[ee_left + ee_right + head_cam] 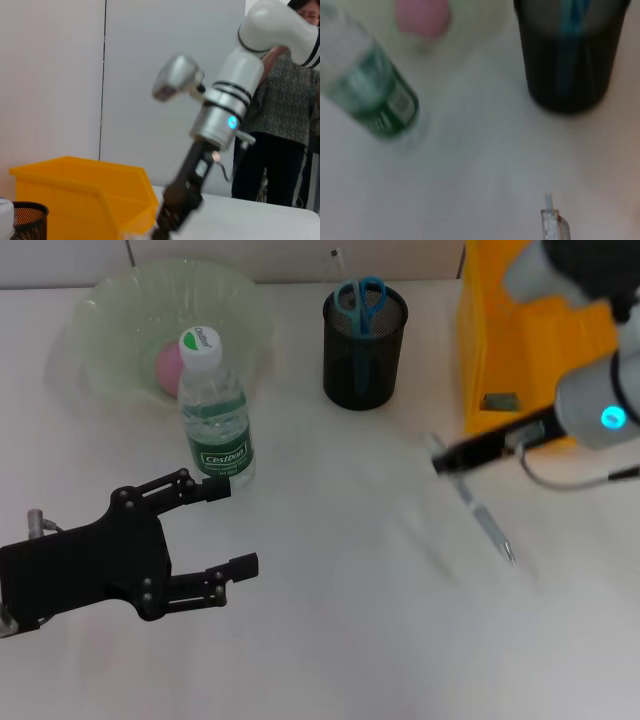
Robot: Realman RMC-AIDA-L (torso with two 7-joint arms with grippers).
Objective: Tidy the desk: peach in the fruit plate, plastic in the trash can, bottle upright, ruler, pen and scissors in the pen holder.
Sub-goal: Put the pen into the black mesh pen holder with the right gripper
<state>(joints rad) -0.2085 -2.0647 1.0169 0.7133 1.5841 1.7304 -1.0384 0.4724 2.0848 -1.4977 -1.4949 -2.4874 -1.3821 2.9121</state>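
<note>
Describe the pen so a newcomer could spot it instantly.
Start at the yellow bin at the table's far right. Just in front of it, the right gripper hangs over the white table, and the pen is held in its fingers. It is the thin, clear stick held above the table; the scissors stand in the black pen holder.

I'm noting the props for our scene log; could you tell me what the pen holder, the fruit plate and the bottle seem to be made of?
The pen holder looks like black metal mesh: fine perforations show along its wall. The fruit plate seems to be translucent pale green plastic or glass; the peach shows through it. The bottle appears to be clear plastic with a white screw cap and a green label.
</note>
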